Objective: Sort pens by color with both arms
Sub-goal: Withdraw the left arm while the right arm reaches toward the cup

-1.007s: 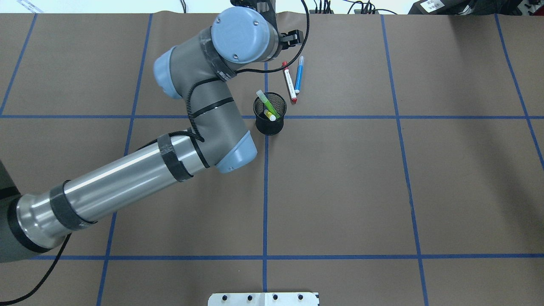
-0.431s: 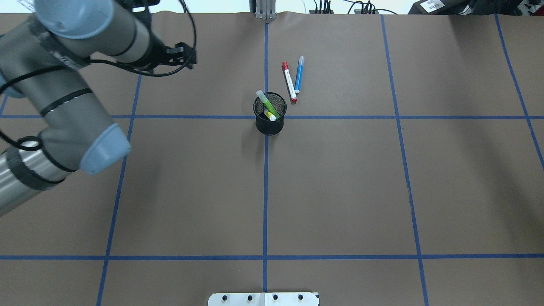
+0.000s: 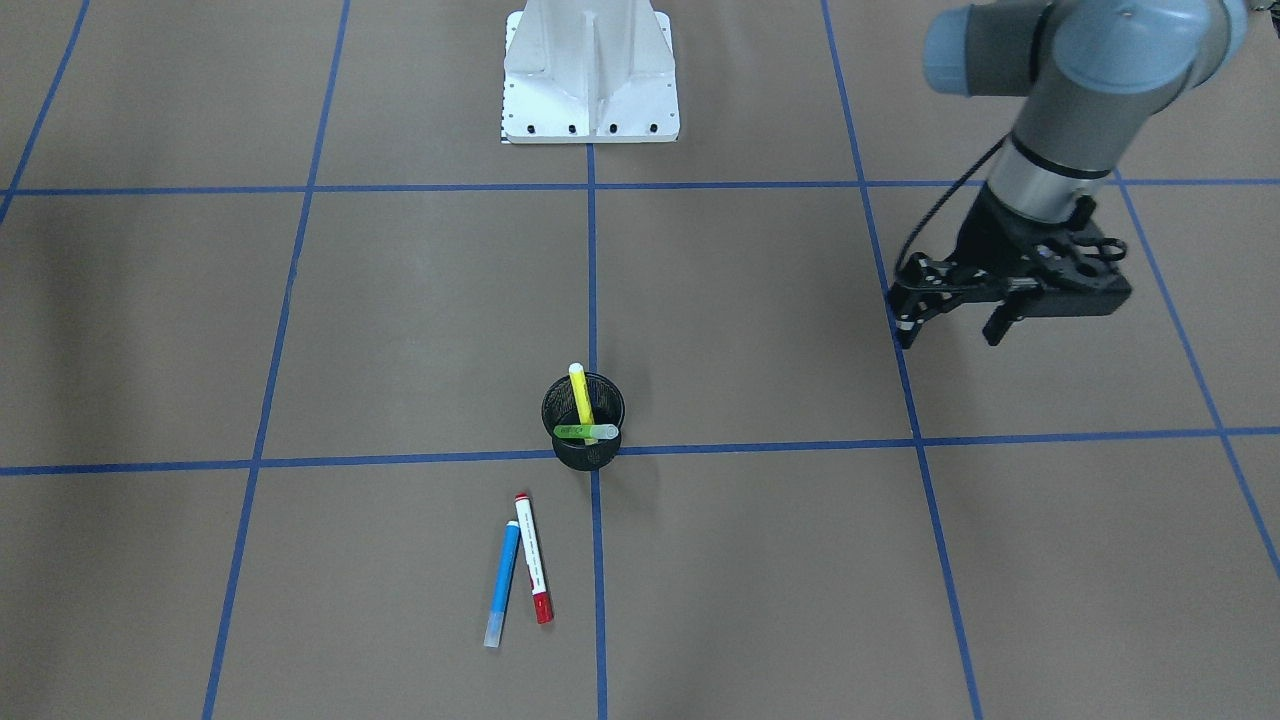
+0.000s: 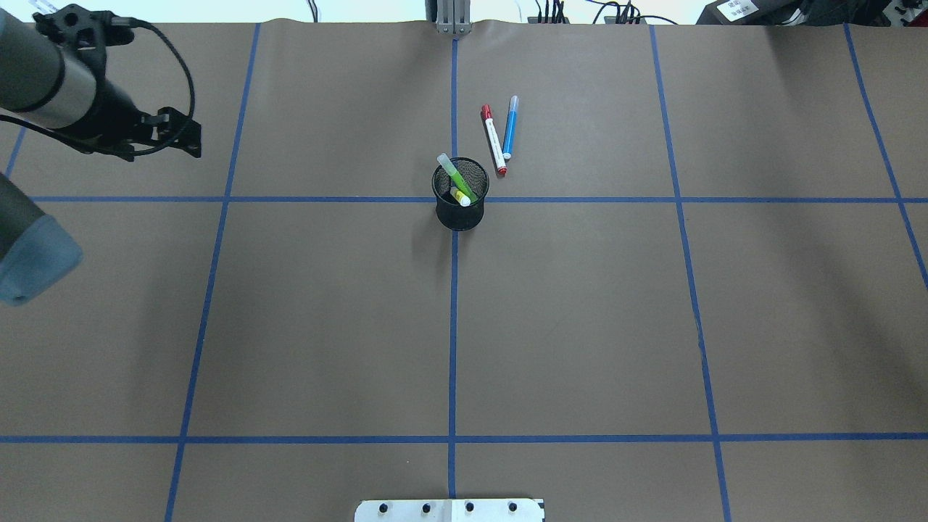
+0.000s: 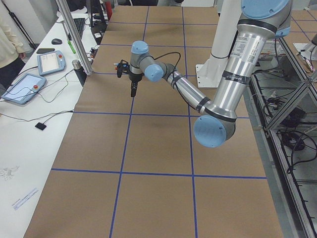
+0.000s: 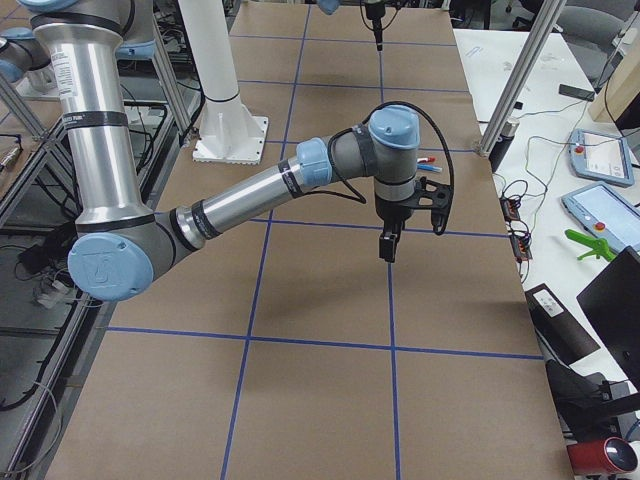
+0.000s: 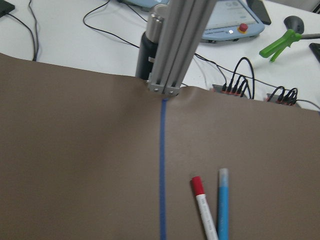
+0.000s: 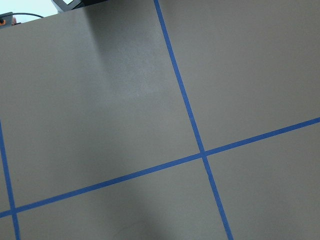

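From across the table, the left gripper is hanging above the surface, well apart from the black mesh cup, its jaws spread and holding nothing. The yellow pen and the green pen are both leaning in the cup. The blue pen and the white pen with red ends are lying side by side near it.

Overhead, the left gripper is sitting toward the far left corner.

In the exterior right view the right gripper is pointing down over the table; whether its jaws are parted I cannot tell.

The left wrist camera is looking at those two loose pens beside a blue tape line
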`<move>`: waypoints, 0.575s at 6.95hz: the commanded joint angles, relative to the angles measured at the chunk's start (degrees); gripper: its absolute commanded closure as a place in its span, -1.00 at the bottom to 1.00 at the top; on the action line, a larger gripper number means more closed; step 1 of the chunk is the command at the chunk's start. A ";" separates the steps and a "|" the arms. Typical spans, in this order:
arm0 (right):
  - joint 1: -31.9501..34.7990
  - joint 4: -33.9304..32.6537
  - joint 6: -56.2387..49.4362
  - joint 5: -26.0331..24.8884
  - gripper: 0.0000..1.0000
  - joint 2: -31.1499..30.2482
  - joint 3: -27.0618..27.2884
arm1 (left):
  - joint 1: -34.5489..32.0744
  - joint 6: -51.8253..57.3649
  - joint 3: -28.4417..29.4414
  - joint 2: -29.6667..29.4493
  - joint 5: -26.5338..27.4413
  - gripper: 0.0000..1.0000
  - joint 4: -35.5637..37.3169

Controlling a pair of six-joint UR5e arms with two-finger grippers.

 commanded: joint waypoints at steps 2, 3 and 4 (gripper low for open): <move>-4.18 -0.09 5.38 -1.21 -1.00 1.92 1.63 | -8.19 13.84 4.25 5.83 -9.22 -1.00 -0.02; -7.85 -0.09 10.87 -2.52 -1.00 3.48 2.77 | -10.22 18.85 5.14 8.10 -9.86 -1.00 -0.10; -13.80 -0.61 18.67 -4.79 -1.00 9.33 2.09 | -11.98 23.94 7.06 8.82 -9.86 -1.00 -0.28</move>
